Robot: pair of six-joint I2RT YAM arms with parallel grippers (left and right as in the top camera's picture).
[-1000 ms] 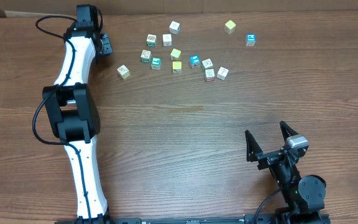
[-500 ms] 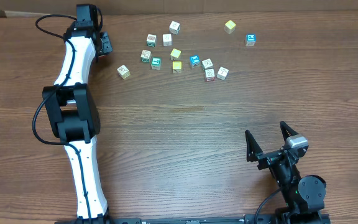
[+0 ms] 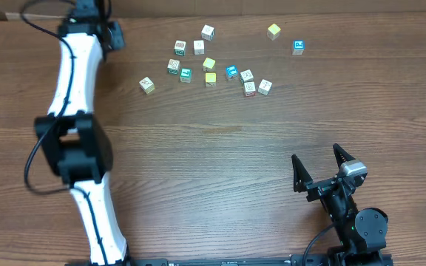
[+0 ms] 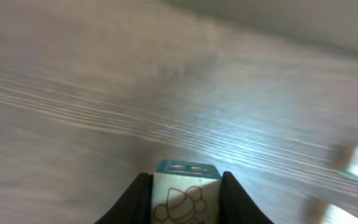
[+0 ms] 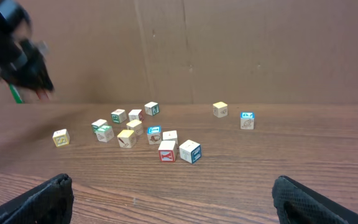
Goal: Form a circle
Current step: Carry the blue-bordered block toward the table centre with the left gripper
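Since the earlier overhead frame the left arm (image 3: pixel 76 111) has swung away from the cubes toward the far left corner of the table (image 3: pixel 220 162); the cubes and the right arm lie as before.

In the left wrist view we see the left gripper (image 4: pixel 186 178) clenched on a blue-topped cube (image 4: pixel 186 200), with one dark finger (image 4: pixel 137 200) against each side. The cube's near face bears a brown outline drawing and no legible writing. The wood around it is blurred.

The right gripper (image 3: pixel 320 168) rests at the near right edge, its jaws spread wide and grasping nothing.

The circle (image 3: pixel 186 74), a tight cluster of whitish and green-faced cubes, lies at the far middle of the table, well apart from both grippers. Just to its right we find yellow cubes (image 3: pixel 210 78), a blue cube (image 3: pixel 231 72) and white cubes (image 3: pixel 265 87). A single whitish cube (image 3: pixel 147 86) lies to its left, nearest the left arm. A yellow cube (image 3: pixel 274 31) and a blue-faced cube (image 3: pixel 298 46) sit farther right.

The prints on these faces are too small to read. A cardboard wall (image 5: pixel 229 50) stands behind the table.
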